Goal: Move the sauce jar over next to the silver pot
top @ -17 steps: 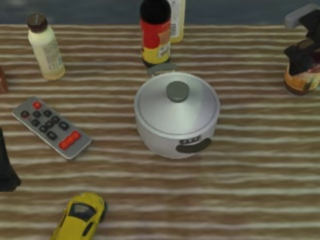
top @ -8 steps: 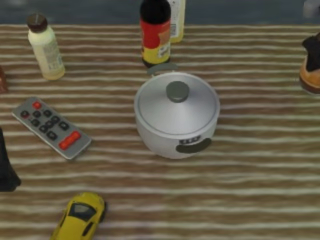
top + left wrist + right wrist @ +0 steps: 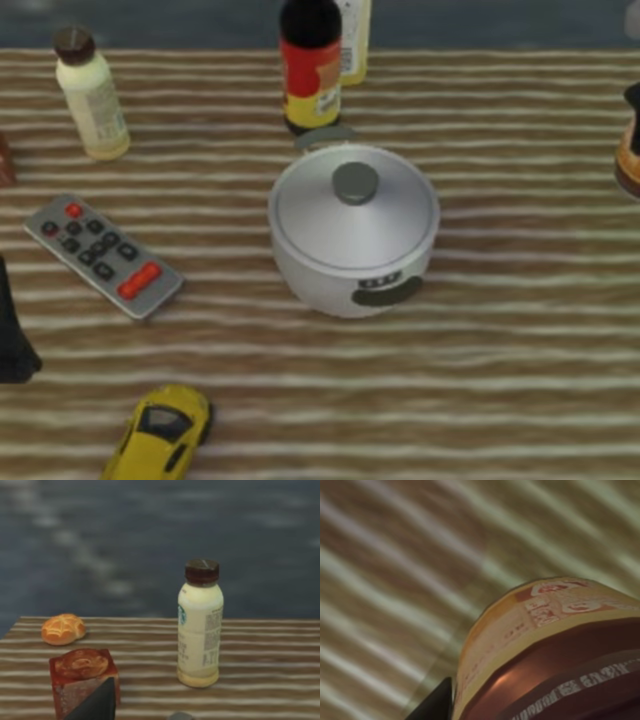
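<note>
The silver pot (image 3: 352, 228) stands mid-table, lid on, its dark handle facing the front. Only a sliver of the sauce jar (image 3: 630, 158) shows at the top view's far right edge, far from the pot. My right gripper (image 3: 633, 108) is on top of it, shut on it. In the right wrist view the sauce jar (image 3: 545, 645) fills the lower right, yellow-orange label over dark sauce, with one dark fingertip (image 3: 434, 706) pressed against its side and the striped table below. My left gripper (image 3: 12, 345) is parked at the left edge.
A cream bottle (image 3: 92, 95) stands back left, a tall dark bottle (image 3: 310, 65) just behind the pot. A remote (image 3: 102, 255) and a yellow toy car (image 3: 160, 432) lie left of the pot. A red-brown block (image 3: 82, 677) and a bread roll (image 3: 62, 628) sit near the left arm.
My right gripper has carried the sauce jar to the right, away from the pot, until it is almost out of the top view. Nothing else moved.
</note>
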